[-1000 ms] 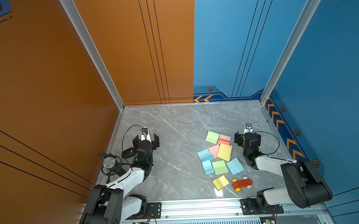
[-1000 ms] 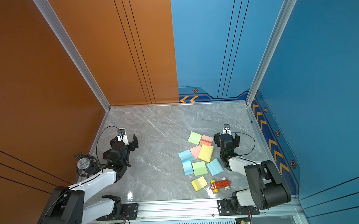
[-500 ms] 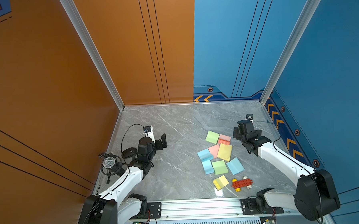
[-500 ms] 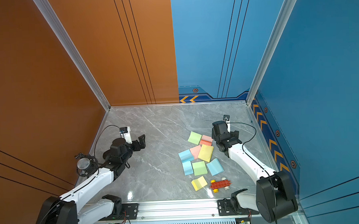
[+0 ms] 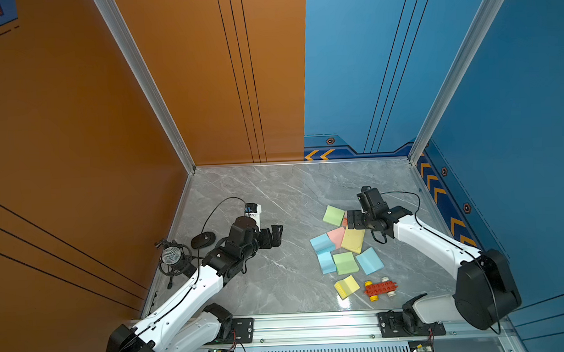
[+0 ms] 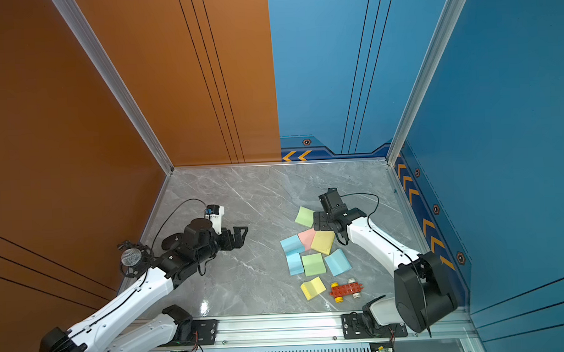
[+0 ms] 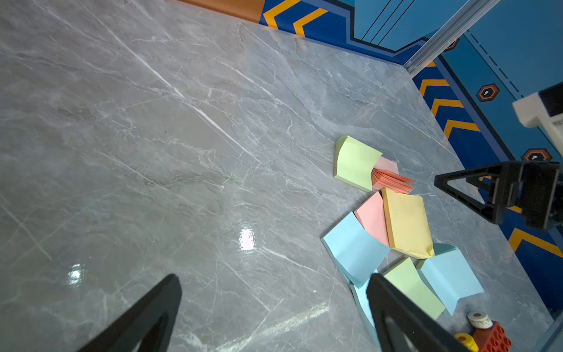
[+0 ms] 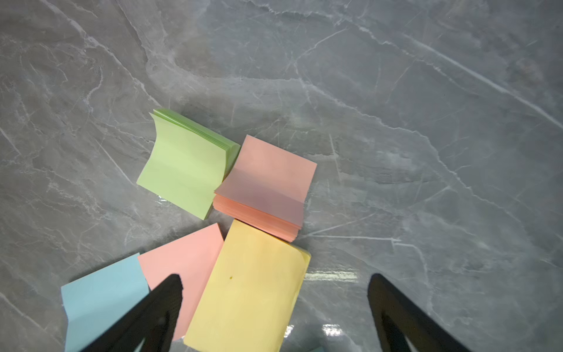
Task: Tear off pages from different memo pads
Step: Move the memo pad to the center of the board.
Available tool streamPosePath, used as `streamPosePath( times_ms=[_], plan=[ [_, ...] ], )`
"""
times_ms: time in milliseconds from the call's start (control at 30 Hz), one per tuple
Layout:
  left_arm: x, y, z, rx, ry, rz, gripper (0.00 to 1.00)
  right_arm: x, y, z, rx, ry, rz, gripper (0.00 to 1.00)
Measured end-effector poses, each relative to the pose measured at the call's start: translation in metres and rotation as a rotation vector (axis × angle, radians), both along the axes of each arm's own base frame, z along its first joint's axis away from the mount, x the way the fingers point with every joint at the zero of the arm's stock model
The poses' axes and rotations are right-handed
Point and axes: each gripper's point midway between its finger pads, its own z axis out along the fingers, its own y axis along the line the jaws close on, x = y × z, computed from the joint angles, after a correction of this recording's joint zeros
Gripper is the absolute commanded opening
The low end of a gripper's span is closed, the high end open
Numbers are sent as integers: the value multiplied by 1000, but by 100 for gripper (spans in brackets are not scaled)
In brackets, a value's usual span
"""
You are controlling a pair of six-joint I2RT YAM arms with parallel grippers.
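Top views, both: grey marble worktop (image 5: 274, 190), enclosed by orange and blue walls (image 5: 466, 77). Memo pads (image 5: 345, 263), nine counted, lie in a loose cluster on the right half of the worktop, most touching or overlapping a neighbour. Far end: green pad (image 5: 333, 215), corner to corner with a fanned pink pad (image 8: 268, 186) that sits largely hidden beneath the right hand (image 5: 350, 219) in both top views. Middle: flat pink piece (image 5: 336, 236), tucked partly under a long yellow pad (image 6: 322, 242); whether it is a thin pad or a single page cannot be told. Beside it, two blue pads (image 5: 322, 243), one nearer the rail than the other. Near end: second green pad (image 6: 314, 264), third blue pad (image 5: 370, 260), small yellow pad (image 5: 346, 286) set slightly apart. Red toy brick car (image 5: 380, 288) stands just beside that small yellow pad. Right hand: jaws spread wide, gripping nothing, poised over the fanned pink and long yellow pads; in the right wrist view its fingers (image 8: 164, 304) straddle the long yellow pad. Left hand (image 5: 274, 236): jaws likewise wide apart, empty, above bare worktop, well apart from the cluster and pointing toward it. Microphone (image 5: 171, 255) and black oval object (image 5: 203, 240) sit at the left edge, beside the left arm.
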Motion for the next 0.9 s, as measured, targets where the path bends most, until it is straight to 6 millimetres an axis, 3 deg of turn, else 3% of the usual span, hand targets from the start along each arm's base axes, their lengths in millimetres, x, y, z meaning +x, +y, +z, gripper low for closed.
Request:
streamPosePath(
  times_ms=[233,367,500,633,900],
  plan=[
    [-10,-1,-14,5,67,3,100,54,31,-39,94,116,84,90],
    [-15,-7,-27,25,107,-19,100,66,40,-62,102,169,118,90],
    [-18,-12,-36,44,135,-37,100,76,51,-72,108,190,147,89],
    [-19,-14,-41,60,146,-40,100,70,74,-68,119,196,199,88],
    [-16,-9,-49,86,160,-3,98,21,165,-63,185,236,356,87]
  ],
)
